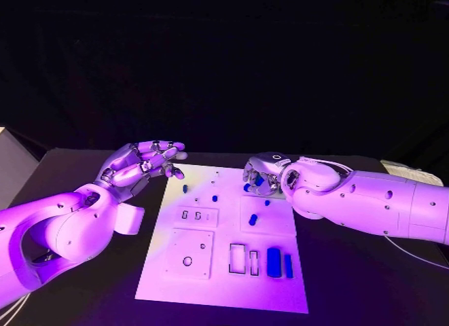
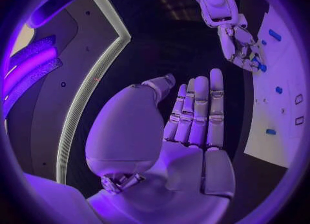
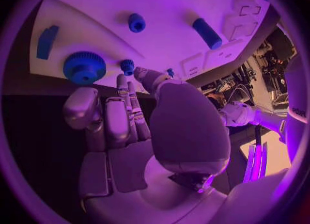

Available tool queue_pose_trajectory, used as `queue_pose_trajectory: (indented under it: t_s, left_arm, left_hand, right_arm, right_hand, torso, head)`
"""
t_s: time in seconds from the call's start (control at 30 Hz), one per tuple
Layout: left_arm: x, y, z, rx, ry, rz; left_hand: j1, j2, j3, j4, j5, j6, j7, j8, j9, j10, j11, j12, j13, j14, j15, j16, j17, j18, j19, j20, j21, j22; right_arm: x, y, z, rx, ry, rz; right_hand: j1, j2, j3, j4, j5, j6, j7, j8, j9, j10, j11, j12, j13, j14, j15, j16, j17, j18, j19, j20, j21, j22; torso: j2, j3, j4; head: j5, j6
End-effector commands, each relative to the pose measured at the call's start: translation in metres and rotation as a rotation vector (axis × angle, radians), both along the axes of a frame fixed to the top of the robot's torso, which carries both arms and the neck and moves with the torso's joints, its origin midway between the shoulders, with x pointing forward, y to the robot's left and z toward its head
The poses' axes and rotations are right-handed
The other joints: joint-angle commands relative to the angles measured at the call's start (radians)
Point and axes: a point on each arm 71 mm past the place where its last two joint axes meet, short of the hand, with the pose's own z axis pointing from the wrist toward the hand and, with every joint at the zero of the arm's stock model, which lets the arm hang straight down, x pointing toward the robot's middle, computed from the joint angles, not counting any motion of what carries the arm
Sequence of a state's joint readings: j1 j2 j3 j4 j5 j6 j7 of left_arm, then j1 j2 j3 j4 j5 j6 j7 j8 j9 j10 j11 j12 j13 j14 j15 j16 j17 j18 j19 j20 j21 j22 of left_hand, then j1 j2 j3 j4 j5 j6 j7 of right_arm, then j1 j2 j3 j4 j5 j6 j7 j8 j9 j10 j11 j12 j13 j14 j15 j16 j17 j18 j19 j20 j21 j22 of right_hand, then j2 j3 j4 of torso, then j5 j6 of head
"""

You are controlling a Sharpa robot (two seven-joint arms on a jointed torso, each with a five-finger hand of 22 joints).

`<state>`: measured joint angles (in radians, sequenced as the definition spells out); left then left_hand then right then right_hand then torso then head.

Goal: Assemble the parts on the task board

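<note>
The flat white rectangular task board (image 1: 224, 272) lies in the middle of the black desk (image 1: 77, 170), with both arms reaching in over its far end.

The right robot hand (image 1: 266, 173) hangs over the far right part of the board, its fingers curled downward. In the right wrist view its fingertips (image 3: 126, 82) sit right at a small blue toothed peg (image 3: 127, 66); whether they actually pinch it cannot be told. Just beside that peg lies a larger blue toothed gear wheel (image 3: 84, 67), and a little farther off on the board are a small blue round knob (image 3: 136, 22), a blue cylindrical pin (image 3: 206, 33) and a flat blue block (image 3: 47, 42) near the board's edge.

The left robot hand (image 1: 144, 161) hovers at the board's far left corner, apart from the parts. The left wrist view shows its fingers (image 2: 197, 113) stretched out straight and side by side, the palm bare, holding nothing.

Nearer the robot, the board carries a long blue bar (image 1: 273, 262) standing beside rectangular slots, with a thinner blue strip (image 1: 288, 266) just beside it. A short blue oval piece (image 1: 253, 219) rests in the middle of the board.
</note>
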<state>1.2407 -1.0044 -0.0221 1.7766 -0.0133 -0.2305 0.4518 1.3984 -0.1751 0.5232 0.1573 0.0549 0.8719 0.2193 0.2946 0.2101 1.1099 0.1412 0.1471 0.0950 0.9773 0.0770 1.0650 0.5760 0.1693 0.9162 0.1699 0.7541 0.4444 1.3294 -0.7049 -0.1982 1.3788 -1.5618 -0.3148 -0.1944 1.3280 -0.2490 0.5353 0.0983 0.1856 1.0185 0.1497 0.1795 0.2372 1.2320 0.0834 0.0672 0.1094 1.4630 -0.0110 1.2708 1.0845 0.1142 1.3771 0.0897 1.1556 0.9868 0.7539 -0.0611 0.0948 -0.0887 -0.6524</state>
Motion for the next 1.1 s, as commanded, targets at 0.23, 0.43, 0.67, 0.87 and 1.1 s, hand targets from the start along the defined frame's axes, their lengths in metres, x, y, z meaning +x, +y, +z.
queue_pose_trajectory:
  t_s: [0.23, 0.43, 0.67, 0.87, 1.1]
  left_arm:
    - [-0.0004, -0.0013, 0.002, -0.011, 0.001, -0.016]
    - [0.0006, -0.0005, 0.0016, -0.009, 0.003, -0.014]
    - [0.0019, -0.0002, 0.0009, -0.007, 0.006, -0.015]
    - [0.0033, 0.0011, 0.0001, -0.003, 0.01, -0.011]
    - [0.0036, 0.0008, -0.0002, -0.002, 0.013, -0.013]
  left_hand:
    - [-0.01, 0.0, -0.001, 0.005, 0.0, -0.01, -0.001, 0.004, 0.002, -0.004, 0.005, 0.006, 0.002, -0.004, 0.001, 0.009, 0.001, 0.01, -0.008, 0.001, 0.006, 0.002]
    - [-0.011, 0.0, -0.001, 0.005, 0.0, -0.01, -0.001, 0.004, 0.002, -0.004, 0.005, 0.006, 0.002, -0.004, 0.001, 0.01, 0.001, 0.01, -0.009, 0.001, 0.007, 0.003]
    - [-0.012, 0.0, -0.001, 0.006, 0.0, -0.011, -0.001, 0.004, 0.002, -0.005, 0.005, 0.006, 0.002, -0.004, 0.001, 0.011, 0.001, 0.01, -0.01, 0.001, 0.008, 0.004]
    - [-0.012, 0.0, -0.001, 0.006, -0.001, -0.011, -0.001, 0.004, 0.002, -0.005, 0.005, 0.007, 0.003, -0.005, 0.001, 0.012, 0.001, 0.01, -0.01, 0.002, 0.009, 0.004]
    - [-0.012, 0.001, -0.001, 0.007, -0.001, -0.011, -0.001, 0.005, 0.003, -0.005, 0.005, 0.007, 0.003, -0.005, 0.001, 0.013, 0.001, 0.01, -0.011, 0.002, 0.01, 0.005]
  right_arm:
    - [0.0001, 0.0017, -0.0036, -0.062, -0.004, 0.0]
    - [0.0001, 0.0033, -0.0035, -0.06, -0.014, 0.001]
    - [-0.0007, 0.0053, -0.0025, -0.041, -0.03, 0.003]
    - [-0.0011, 0.0043, -0.0003, -0.008, -0.053, -0.007]
    - [-0.0022, 0.0032, 0.0025, 0.037, -0.085, -0.025]
  right_hand:
    - [-0.005, -0.016, -0.002, 0.014, -0.006, -0.004, 0.001, -0.002, 0.003, -0.017, -0.001, -0.005, 0.001, 0.031, 0.006, 0.005, -0.004, -0.01, 0.004, 0.003, -0.004, -0.005]
    - [-0.005, -0.011, 0.0, 0.021, -0.004, 0.006, -0.003, 0.004, 0.009, -0.013, -0.004, -0.001, 0.004, 0.026, 0.005, 0.002, -0.013, -0.008, 0.0, 0.004, -0.009, -0.011]
    - [-0.01, 0.003, 0.003, 0.037, -0.002, 0.021, -0.005, 0.014, 0.019, -0.002, -0.006, 0.002, 0.01, 0.025, 0.003, 0.011, -0.006, -0.009, 0.001, 0.002, -0.002, 0.0]
    - [-0.003, 0.022, 0.012, 0.046, 0.001, 0.047, -0.015, 0.031, 0.034, 0.025, -0.016, 0.009, 0.022, 0.026, -0.004, 0.024, 0.004, -0.013, 0.008, -0.001, 0.018, 0.029]
    - [0.044, 0.076, 0.042, 0.021, -0.047, 0.081, -0.04, 0.074, 0.076, 0.081, -0.04, 0.024, 0.053, 0.025, -0.023, 0.033, 0.004, -0.017, 0.013, -0.019, 0.035, 0.056]
  torso:
    - [0.012, -0.0013, 0.0034]
    - [0.015, -0.0013, 0.004]
    - [0.019, -0.0024, 0.0049]
    - [0.022, -0.0029, 0.0044]
    - [0.026, -0.0026, 0.0054]
  head:
    - [-0.001, 0.005]
    - [0.001, 0.007]
    - [0.001, 0.008]
    - [-0.001, 0.008]
    - [-0.003, 0.01]
